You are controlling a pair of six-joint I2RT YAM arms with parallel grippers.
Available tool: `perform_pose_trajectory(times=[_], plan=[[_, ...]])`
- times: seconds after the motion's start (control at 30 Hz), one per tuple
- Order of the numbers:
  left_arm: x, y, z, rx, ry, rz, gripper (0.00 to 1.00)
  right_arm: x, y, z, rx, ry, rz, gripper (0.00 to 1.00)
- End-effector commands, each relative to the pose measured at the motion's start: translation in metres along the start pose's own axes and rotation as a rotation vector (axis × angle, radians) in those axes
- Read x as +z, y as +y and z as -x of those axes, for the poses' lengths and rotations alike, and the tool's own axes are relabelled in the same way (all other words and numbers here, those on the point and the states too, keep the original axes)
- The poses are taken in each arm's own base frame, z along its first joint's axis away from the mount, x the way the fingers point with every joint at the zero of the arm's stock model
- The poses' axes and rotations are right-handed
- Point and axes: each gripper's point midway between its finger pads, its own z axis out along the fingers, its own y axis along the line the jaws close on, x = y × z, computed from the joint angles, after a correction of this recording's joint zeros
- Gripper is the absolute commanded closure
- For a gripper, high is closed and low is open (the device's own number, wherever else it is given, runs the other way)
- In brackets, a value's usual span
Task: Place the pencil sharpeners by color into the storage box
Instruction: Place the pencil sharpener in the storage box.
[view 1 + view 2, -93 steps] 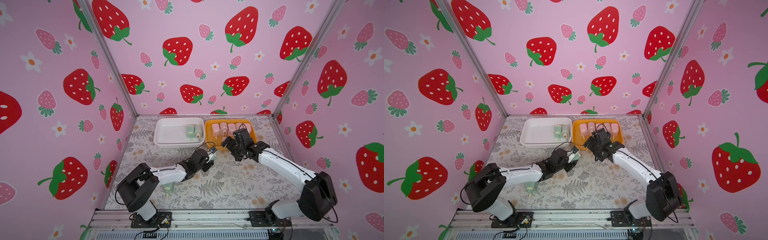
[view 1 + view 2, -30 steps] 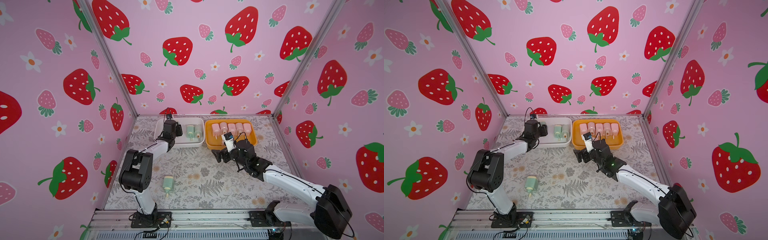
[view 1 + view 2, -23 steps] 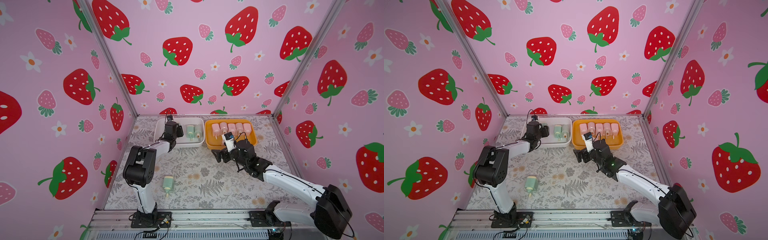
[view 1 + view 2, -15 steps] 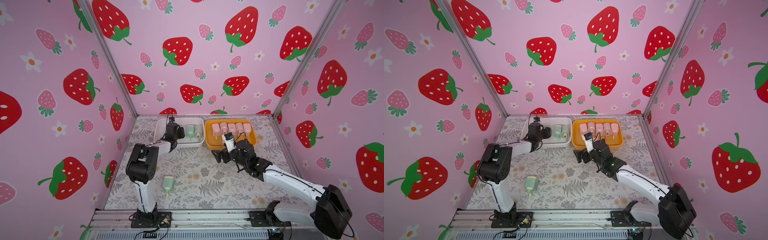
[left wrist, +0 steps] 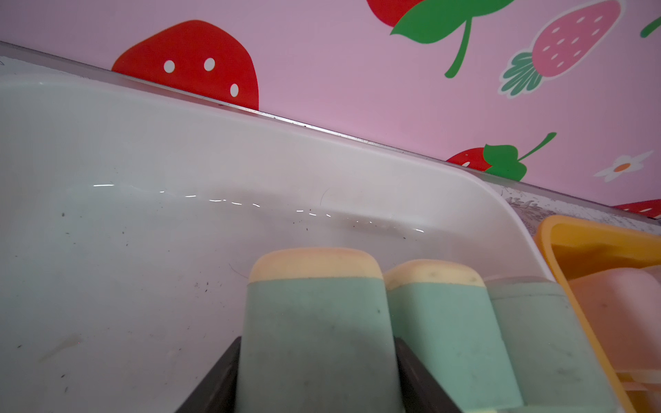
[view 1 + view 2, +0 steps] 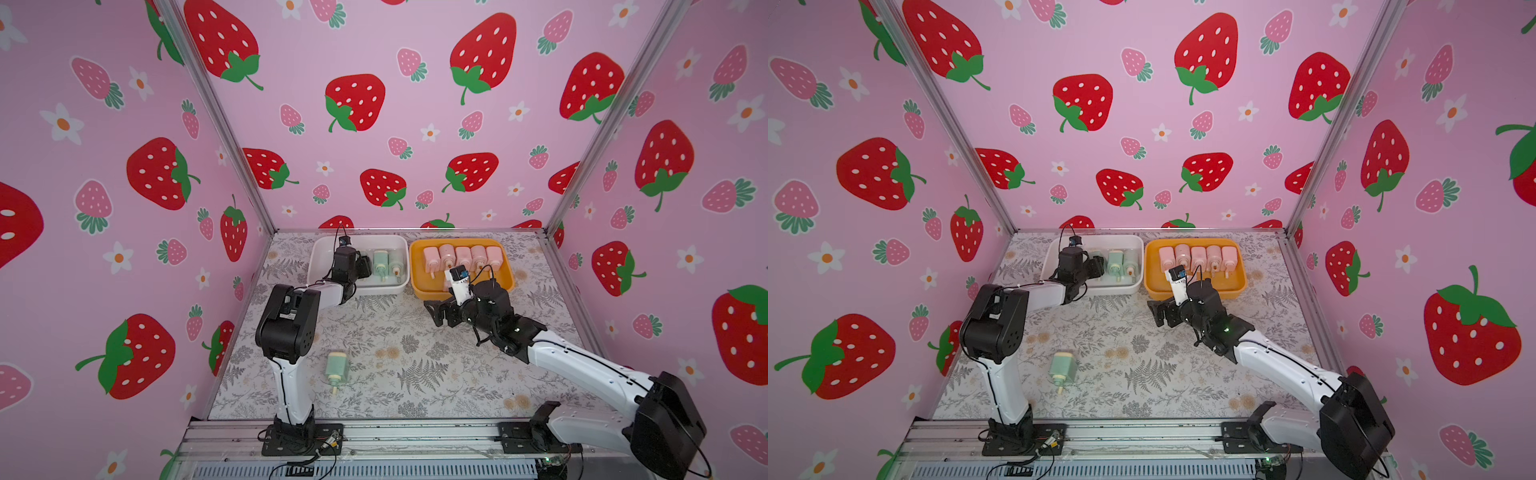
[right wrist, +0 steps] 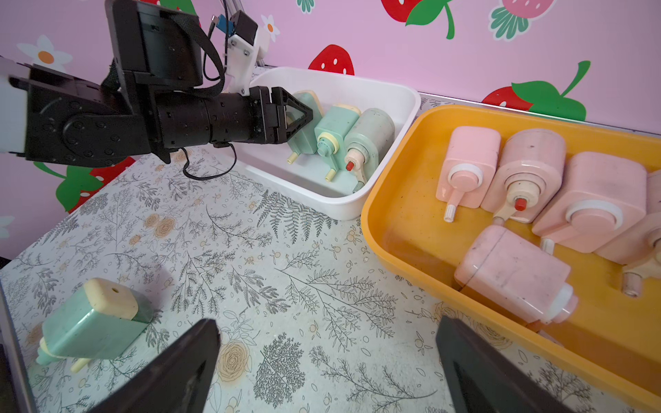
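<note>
1. Both arms moved: left swung from mid-surface to the white box (image 7: 322, 202); right withdrew from the orange box (image 7: 379, 229).
2. Matte fern-printed surface (image 6: 395, 345) carries both glossy, round-cornered boxes.
3. Inside white, the left hand (image 6: 365, 266) clamps a boxy mint sharpener (image 5: 314, 321); the right hand (image 6: 436, 313) gapes wide, empty.
4. Six smooth pink sharpeners (image 6: 461, 255) lie in orange; one loose sharpener (image 6: 336, 365) lies front left on the surface.

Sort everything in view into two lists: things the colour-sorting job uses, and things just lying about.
Job: left gripper and its gripped green sharpener; two green sharpeners in the white box; loose green sharpener; pink sharpeners in the orange box; open right gripper.
Just there: floral table cover, strawberry walls, metal rail.
</note>
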Motion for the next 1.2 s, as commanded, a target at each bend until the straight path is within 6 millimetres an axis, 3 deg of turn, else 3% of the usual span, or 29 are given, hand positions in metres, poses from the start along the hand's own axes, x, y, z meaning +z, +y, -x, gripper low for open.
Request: perform_pose_trajectory(times=[0.0, 0.23, 1.17], plan=[[0.005, -0.006, 0.017, 0.002, -0.046, -0.016, 0.73, -0.006, 0.004, 0.01, 0.006, -0.029, 0.01, 0.0], [0.008, -0.006, 0.009, -0.029, -0.022, -0.012, 0.59, -0.009, 0.005, 0.012, 0.009, -0.033, 0.012, 0.0], [0.011, -0.009, 0.007, -0.021, -0.01, 0.02, 0.33, -0.022, 0.004, 0.014, 0.013, -0.056, 0.006, 0.0]])
